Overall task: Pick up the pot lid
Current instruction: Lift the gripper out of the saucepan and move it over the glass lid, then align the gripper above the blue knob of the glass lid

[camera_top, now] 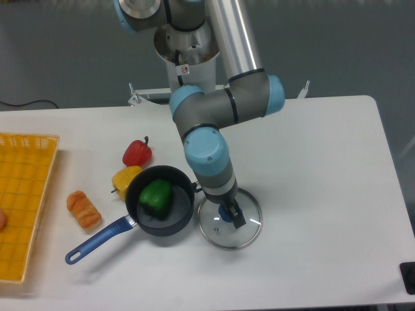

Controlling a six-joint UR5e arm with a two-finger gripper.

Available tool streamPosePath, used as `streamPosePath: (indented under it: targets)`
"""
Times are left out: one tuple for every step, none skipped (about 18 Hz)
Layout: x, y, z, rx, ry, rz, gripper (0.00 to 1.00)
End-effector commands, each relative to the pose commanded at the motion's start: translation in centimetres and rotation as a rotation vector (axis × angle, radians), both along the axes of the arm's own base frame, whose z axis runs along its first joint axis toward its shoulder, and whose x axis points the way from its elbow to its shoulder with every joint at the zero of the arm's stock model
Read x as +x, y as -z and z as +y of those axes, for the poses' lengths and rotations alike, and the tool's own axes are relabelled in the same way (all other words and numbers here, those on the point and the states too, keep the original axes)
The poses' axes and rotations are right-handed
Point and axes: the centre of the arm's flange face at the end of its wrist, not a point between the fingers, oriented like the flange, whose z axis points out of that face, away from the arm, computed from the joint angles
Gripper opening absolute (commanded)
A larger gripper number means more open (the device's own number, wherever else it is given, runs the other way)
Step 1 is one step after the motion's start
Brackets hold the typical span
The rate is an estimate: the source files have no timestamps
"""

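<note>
L of the pan are: yellow crate, gridded; lumpy brown item; yellow pepper and red pepper, both glossy. Pan is round, dark, w/ green item inside. Just R of pan: clear round pot lid w/ blue knob, partly hidden by pincer, wide open, nothing held.

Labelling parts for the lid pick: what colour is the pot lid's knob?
Blue, partly hidden by the claw; best seen in the fixed camera view.

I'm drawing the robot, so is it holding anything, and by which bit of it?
Nothing is held. The gripper is open over the pot lid, its fingers spread, with the blue knob partly showing between them.
</note>
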Motion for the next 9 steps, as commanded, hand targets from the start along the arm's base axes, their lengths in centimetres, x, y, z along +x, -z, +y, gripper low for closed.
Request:
streamPosePath:
  targets:
    - [-0.19,0.58,0.18,0.002,0.002,0.002,1.0]
    - [-0.55,0.87,0.38,0.008,0.0,0.009,1.0]
    - [-0.79,0.92,0.38,0.014,-0.003,0.008,1.0]
    - [-0.84,0.72,0.46,0.025,-0.005,0.002,1.0]
    - [-0.76,0.9,0.5,0.03,-0.005,-0.006,1.0]
    - [-0.76,0.9,0.5,0.03,-0.007,-0.006,1.0]
    - [-0.72,0.96,0.47,0.029,-0.005,-0.007,1.0]
    - [-0.73,1.06,0.48,0.028,-0.005,-0.009,1.0]
    - [-0.69,1.13,0.45,0.026,-0.005,-0.01,1.0]
